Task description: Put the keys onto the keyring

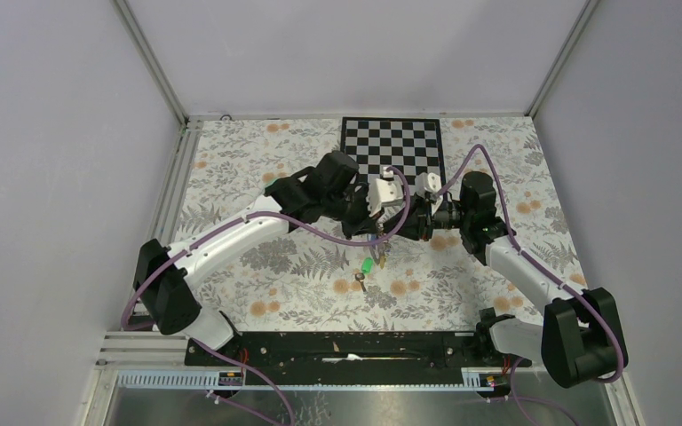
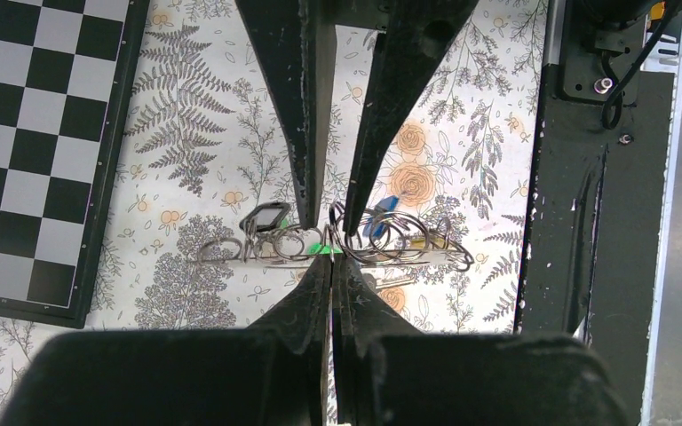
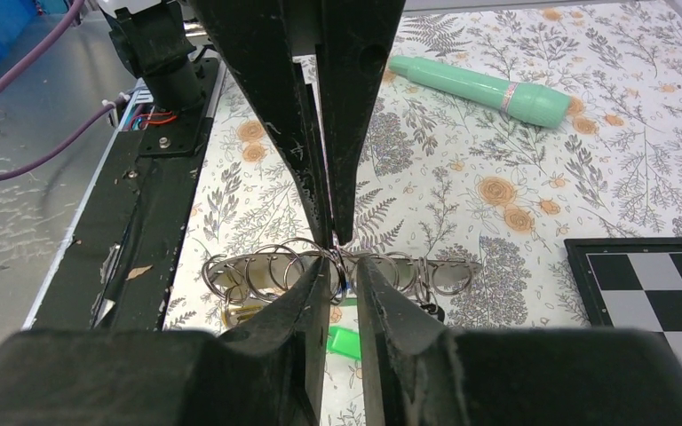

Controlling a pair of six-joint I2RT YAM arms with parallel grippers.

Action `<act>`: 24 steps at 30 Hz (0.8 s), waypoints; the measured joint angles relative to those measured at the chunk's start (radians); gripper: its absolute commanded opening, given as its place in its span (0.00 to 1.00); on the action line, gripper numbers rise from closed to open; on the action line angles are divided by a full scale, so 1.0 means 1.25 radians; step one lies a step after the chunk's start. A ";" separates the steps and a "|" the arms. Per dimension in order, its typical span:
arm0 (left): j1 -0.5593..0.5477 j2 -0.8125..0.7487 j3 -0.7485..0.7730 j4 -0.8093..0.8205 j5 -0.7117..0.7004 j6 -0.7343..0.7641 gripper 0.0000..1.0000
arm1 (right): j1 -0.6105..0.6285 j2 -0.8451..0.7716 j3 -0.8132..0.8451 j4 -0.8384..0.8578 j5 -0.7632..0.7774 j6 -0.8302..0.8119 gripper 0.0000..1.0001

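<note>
Two tools met over the flowered surface (image 2: 186,106) in the left wrist view. The left tool (image 2: 331,264) had its jaws pressed together, pinching the keyring (image 2: 275,247), a row of linked silvery loops, near its middle. Opposite it, the right tool (image 2: 327,222) stood with its jaws slightly spread, one on either side of the same stretch of wire. A blue key (image 2: 382,213) overlapped the loops just beside the tips. A green key (image 2: 319,248) peeked out behind them, and a black tag (image 2: 265,216) sat on the other side of the tips. Whether any key was threaded could not be told. A checkerboard (image 2: 27,133) lay well apart.

From the right wrist, a narrow gap showed between the right tool's jaws, with a loop inside it. The left tool's jaws closed to a point on top of the loops. The green key lay below them, and a mint-green tube (image 3: 479,89) lay well apart.

From above, the tools met near the middle of the surface. The checkerboard was at the far edge, and the green key was slightly closer to the near edge than the tips.

With only one firm pinch on thin wire, the keyring would likely twist or slip if the right tool dragged sideways while leaving. A half-threaded key could then drop off.
</note>
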 measured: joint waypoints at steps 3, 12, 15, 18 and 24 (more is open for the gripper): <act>-0.004 0.004 0.007 -0.005 -0.003 0.000 0.00 | 0.005 0.003 0.000 0.003 0.001 0.003 0.25; -0.008 0.020 0.018 -0.014 -0.008 0.000 0.00 | 0.019 0.012 -0.001 0.008 0.003 0.014 0.22; -0.010 0.025 0.020 -0.019 -0.009 0.000 0.00 | 0.022 0.013 -0.001 0.011 0.003 0.017 0.11; -0.011 0.027 0.020 -0.026 -0.010 -0.001 0.00 | 0.024 0.015 -0.002 0.014 0.006 0.020 0.00; -0.011 0.028 0.021 -0.033 -0.014 -0.001 0.00 | 0.027 0.020 -0.003 0.013 0.007 0.014 0.00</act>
